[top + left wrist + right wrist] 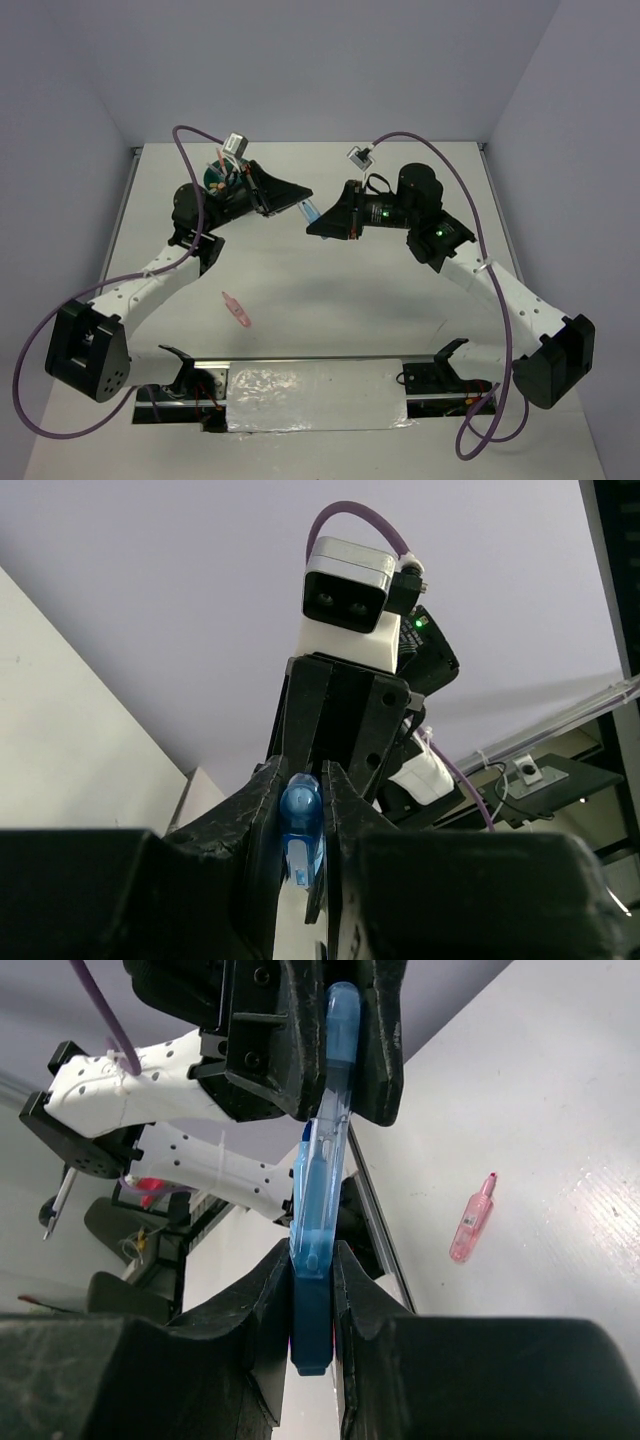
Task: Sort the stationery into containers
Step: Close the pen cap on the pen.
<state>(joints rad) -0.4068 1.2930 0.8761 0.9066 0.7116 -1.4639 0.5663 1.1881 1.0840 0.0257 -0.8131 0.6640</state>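
Two tools clamped one blue pen in mid-air between the arms, so a handover was judged to be in hand. The left tool gripped its rounded end, with the teal organiser close behind; the right tool gripped the opposite end. Next, the right tool would need to release. The pen was slim and translucent blue.

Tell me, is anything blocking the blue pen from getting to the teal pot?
Nothing loose shows. The blue pen is up in the air; only the left gripper itself sits between it and the teal pot, half hidden behind that arm.
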